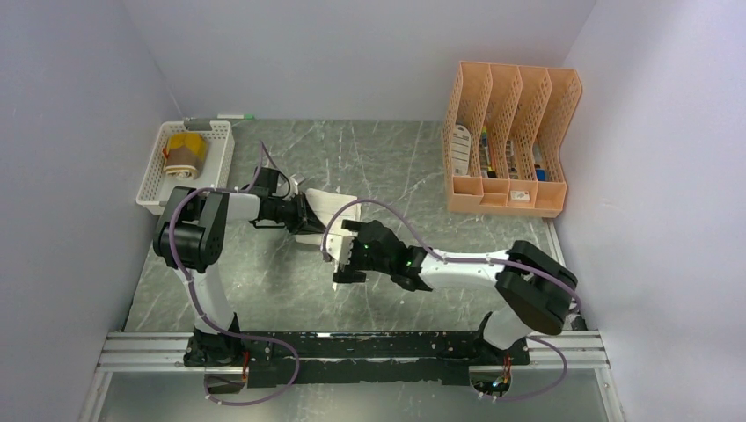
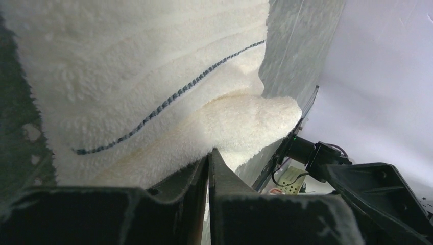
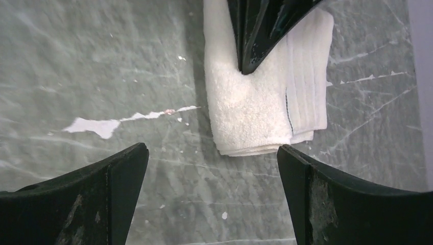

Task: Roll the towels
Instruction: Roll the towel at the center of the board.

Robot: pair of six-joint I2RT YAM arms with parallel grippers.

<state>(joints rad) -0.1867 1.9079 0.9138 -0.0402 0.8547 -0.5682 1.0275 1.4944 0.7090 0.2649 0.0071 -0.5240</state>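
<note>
A white mesh basket [image 1: 222, 158] sits at the counter's [image 1: 396, 158] far left corner, with a pen [image 1: 230, 116] just behind it. An orange slotted file rack [image 1: 506, 97] stands at the far right corner.

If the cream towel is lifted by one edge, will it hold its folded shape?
Probably not: the cream towel is soft terry, its layers bulging loosely by the left claw, so it would likely droop and unfold. It looks light, and its fuzzy pile should resist slipping.
</note>
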